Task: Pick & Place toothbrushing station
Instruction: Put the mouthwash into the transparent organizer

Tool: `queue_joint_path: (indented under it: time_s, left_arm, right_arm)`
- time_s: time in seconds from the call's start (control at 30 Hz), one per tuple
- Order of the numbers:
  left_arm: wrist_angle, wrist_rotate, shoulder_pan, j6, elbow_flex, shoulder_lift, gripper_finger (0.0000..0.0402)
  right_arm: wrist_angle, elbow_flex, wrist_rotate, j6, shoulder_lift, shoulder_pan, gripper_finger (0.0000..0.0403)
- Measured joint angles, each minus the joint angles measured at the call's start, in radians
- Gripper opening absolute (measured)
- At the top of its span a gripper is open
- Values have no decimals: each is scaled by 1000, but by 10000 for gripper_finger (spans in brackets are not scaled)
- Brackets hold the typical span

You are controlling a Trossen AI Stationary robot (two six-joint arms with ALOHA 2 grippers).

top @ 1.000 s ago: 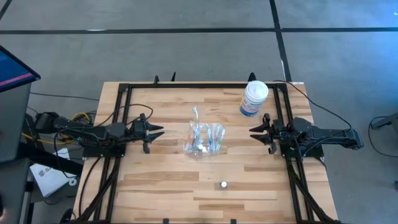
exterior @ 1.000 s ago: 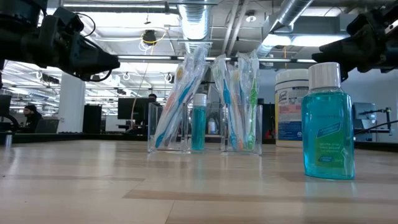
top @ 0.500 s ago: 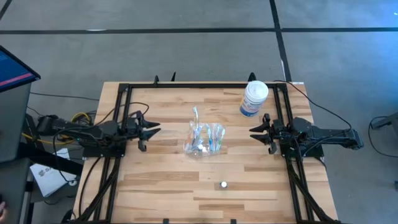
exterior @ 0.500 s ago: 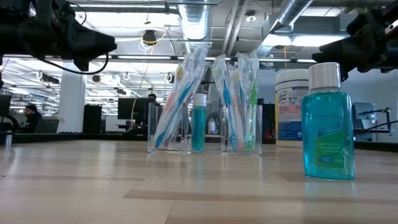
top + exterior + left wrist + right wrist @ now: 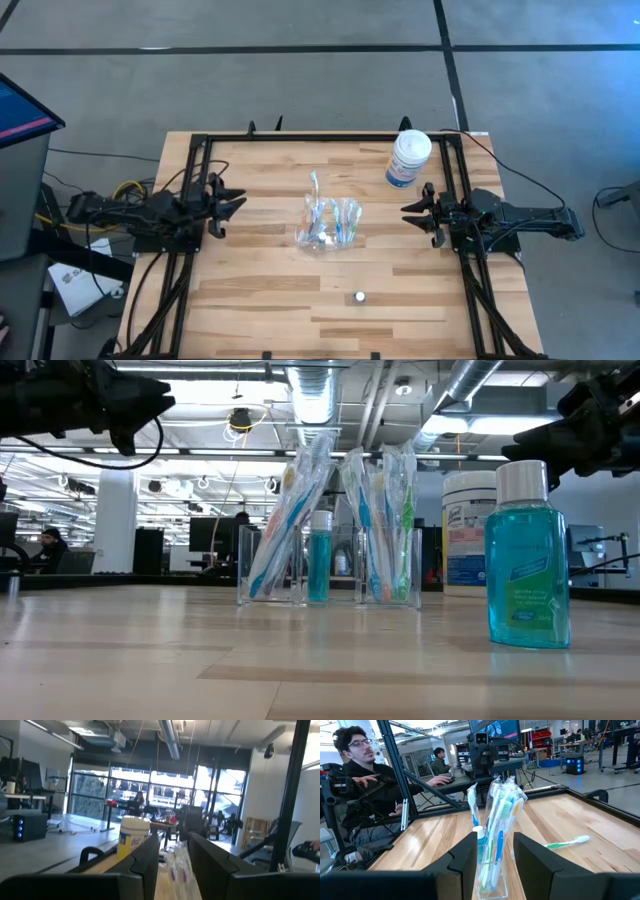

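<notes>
Left gripper (image 5: pixel 228 203): I read it at the table's nine o'clock edge, raised above the wood, aimed toward three o'clock. Fingers stand a narrow gap apart in the left wrist view; nothing between them.

Toothbrushing station (image 5: pixel 327 224): at table centre, well apart from both grippers. I see a clear holder (image 5: pixel 329 566) standing upright, toothbrushes (image 5: pixel 496 815) fanned out of its top, and a small tube with a blue end (image 5: pixel 319 557) upright among them.

Loose toothbrush (image 5: pixel 566 841): lying flat on the wood beyond the holder in the right wrist view. I cannot find it in the high view.

Mouthwash bottle (image 5: pixel 527 556): blue liquid, white cap, upright near the six o'clock edge; in the high view only its cap (image 5: pixel 359 296) shows.

White tub (image 5: pixel 408 159): upright toward one o'clock, just beside the right arm's reach path.

Right gripper (image 5: pixel 412 211): hovering at three o'clock, aimed at the station. Fingers moderately apart, empty.

Person (image 5: pixel 365 785): seated past the nine o'clock side, off the table.

Risk, tipping: I judge the holder tall and light; a push from one finger high on the brushes would topple it and scatter them.

Risk, slip: clear smooth walls may slide out of a shallow pinch.

Risk, collision: a wide swing of the right arm could knock the tub.

Progress: I judge the pick not yet begun.
</notes>
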Motion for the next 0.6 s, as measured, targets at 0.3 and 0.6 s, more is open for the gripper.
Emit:
queue_joint_path:
  time_s: [0.3,0.6]
  left_arm:
    - [0,0,0,0,0,-92,104]
    - [1,0,0,0,0,-138,104]
  right_arm:
    - [0,0,0,0,0,0,118]
    - [0,0,0,0,0,0,118]
